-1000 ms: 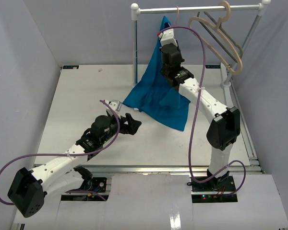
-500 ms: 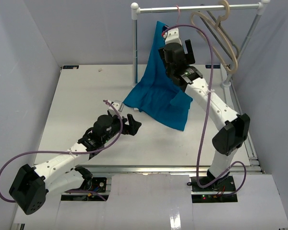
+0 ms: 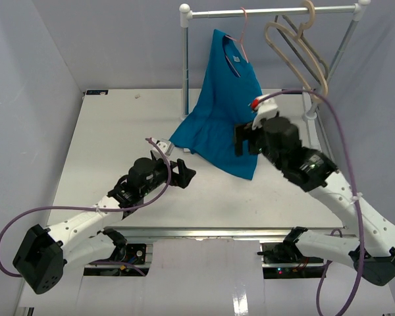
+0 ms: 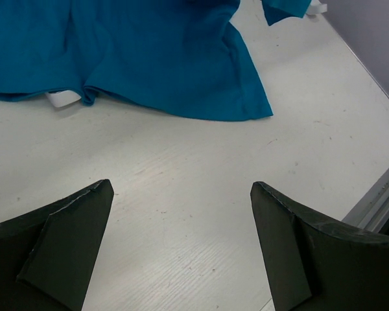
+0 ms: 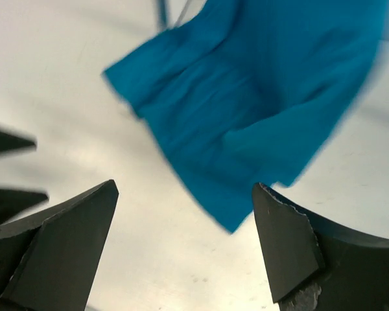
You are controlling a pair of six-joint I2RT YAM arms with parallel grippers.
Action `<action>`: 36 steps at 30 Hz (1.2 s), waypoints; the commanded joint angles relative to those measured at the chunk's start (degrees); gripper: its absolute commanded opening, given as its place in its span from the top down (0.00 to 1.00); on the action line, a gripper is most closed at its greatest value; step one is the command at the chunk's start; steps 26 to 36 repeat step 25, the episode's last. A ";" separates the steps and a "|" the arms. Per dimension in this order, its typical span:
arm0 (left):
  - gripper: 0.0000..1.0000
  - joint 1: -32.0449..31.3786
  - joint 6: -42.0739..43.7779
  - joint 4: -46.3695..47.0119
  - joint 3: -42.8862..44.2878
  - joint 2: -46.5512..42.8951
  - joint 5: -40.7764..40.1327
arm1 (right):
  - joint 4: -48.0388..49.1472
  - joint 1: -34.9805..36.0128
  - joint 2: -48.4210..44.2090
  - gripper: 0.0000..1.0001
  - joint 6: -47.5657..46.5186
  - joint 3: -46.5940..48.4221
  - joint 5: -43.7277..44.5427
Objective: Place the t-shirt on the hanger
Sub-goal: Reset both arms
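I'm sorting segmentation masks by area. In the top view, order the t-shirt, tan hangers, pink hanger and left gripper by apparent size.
1. t-shirt
2. tan hangers
3. left gripper and pink hanger: unsure, since only the hanger's thin hook and a bit of shoulder show above the collar.

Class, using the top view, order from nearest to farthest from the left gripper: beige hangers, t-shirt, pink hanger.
From the left gripper:
1. t-shirt, hem on the table just beyond it.
2. pink hanger, up on the rail.
3. beige hangers, farther right on the rail.
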 commanded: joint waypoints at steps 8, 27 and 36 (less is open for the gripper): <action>0.02 -3.19 1.24 -0.30 -0.27 -8.00 1.71 | 27.81 5.88 -19.68 0.10 11.24 -37.34 -4.16; 0.02 -5.51 2.05 -0.87 -0.98 -13.80 -0.18 | 24.43 5.92 -32.06 0.10 11.00 -40.88 7.58; 0.02 -5.51 2.05 -0.87 -0.98 -13.80 -0.18 | 24.43 5.92 -32.06 0.10 11.00 -40.88 7.58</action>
